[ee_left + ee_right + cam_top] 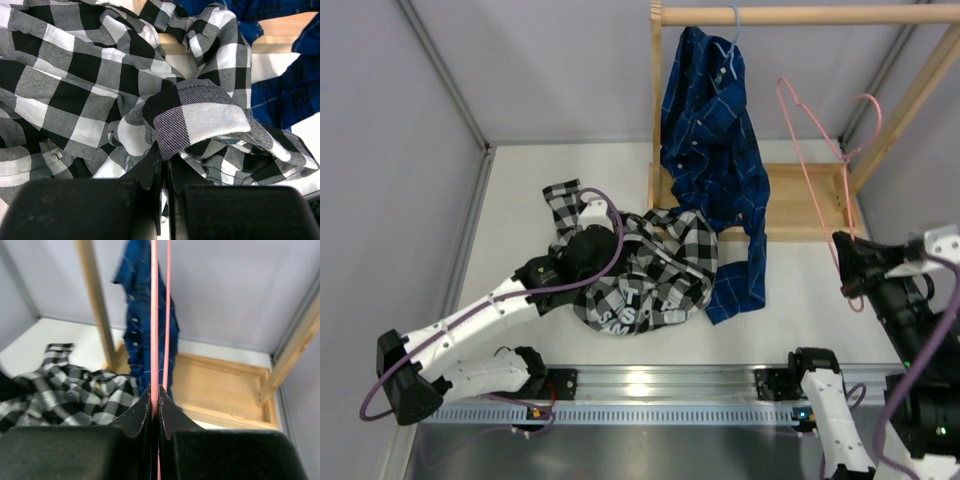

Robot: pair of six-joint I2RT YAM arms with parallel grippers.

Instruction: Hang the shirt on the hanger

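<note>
Shirt (650, 265) lies bunched mid counter (520, 200), left claw (164, 160) pinched shut on its fabric. Right claw (155, 392) clamps the hanger (154, 315) wire by the right edge.

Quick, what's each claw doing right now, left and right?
Left claw: closed, pinching a fold of the shirt.
Right claw: closed on the pink hanger.
</note>
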